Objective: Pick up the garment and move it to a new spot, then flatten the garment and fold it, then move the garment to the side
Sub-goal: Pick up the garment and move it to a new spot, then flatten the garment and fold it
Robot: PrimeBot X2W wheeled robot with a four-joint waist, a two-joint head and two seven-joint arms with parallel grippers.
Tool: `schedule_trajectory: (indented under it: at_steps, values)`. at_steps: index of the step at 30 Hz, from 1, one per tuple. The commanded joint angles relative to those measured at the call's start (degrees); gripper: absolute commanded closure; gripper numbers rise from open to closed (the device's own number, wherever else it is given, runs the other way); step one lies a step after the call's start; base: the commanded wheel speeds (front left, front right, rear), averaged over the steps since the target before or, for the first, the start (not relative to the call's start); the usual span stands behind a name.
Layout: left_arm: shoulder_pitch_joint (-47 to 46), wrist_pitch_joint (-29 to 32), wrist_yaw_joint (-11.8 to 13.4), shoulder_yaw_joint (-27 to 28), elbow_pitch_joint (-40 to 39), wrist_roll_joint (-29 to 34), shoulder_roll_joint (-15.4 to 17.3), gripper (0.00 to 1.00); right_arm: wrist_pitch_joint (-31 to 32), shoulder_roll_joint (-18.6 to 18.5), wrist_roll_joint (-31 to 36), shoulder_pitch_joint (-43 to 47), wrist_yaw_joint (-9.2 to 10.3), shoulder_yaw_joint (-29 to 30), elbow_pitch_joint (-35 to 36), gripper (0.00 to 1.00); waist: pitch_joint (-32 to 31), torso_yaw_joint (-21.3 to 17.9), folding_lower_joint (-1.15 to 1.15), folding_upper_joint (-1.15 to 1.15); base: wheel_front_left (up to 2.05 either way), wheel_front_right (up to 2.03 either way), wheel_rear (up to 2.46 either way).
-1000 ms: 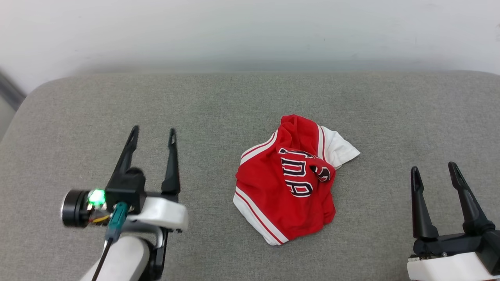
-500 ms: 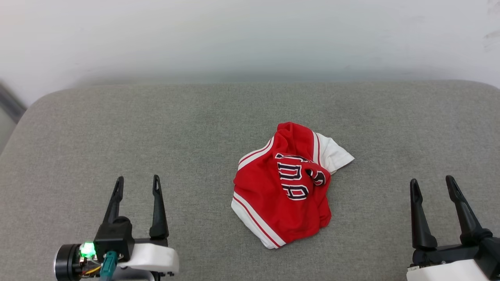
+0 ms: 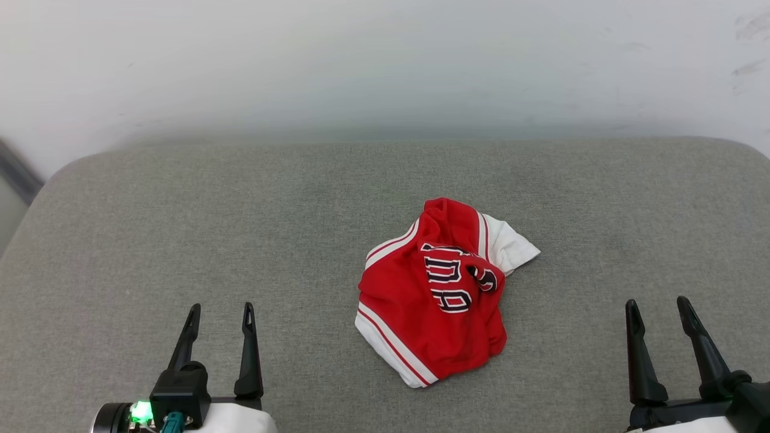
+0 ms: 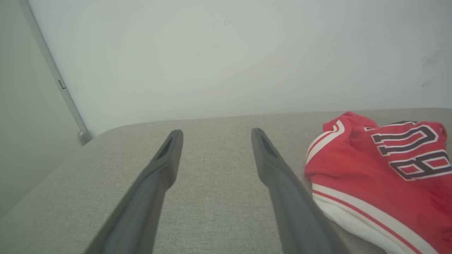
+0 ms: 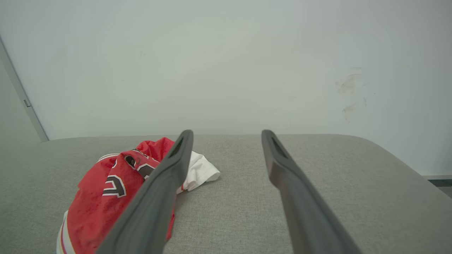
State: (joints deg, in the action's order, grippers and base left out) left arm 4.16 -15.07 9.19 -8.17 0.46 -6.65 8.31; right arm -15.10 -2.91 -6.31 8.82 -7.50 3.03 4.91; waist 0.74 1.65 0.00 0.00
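Pick-up step not yet begun, by the look of it: garment (image 3: 436, 294) lies crumpled mid-way across the grey cushion (image 3: 180, 228), untouched; left gripper (image 3: 221, 308) and right gripper (image 3: 657, 302) hover high at either side, well apart from it, fingers spread, holding nothing; next move, I'd judge, is to reach in, pinch a raised fold and lift.

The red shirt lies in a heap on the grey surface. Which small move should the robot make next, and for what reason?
Probably bring the left gripper in toward the garment, aiming at its striped white edge. The garment lies crumpled on the grey surface, and the left gripper and the right gripper are open, apart from it, holding nothing.
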Motion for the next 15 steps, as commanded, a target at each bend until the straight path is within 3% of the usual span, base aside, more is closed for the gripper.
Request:
schedule_trajectory:
  at_steps: [1, 15]
  values:
    - [0.4, -0.2, -0.8, 0.9, 0.3, 0.5, -0.6, 0.0, -0.1, 0.1, -0.4, 0.7, 0.02, -0.1, -0.2, 0.0, 0.0, 0.0, 0.0, 0.0, 0.0, 0.0, 0.0]
    - [1.2, -0.2, -5.6, 4.9, 1.6, 2.4, -3.5, 0.0, -0.1, 0.1, -0.9, 0.7, 0.02, 0.1, -0.4, 0.0, -0.1, 0.0, 0.0, 0.0, 0.0, 0.0, 0.0]
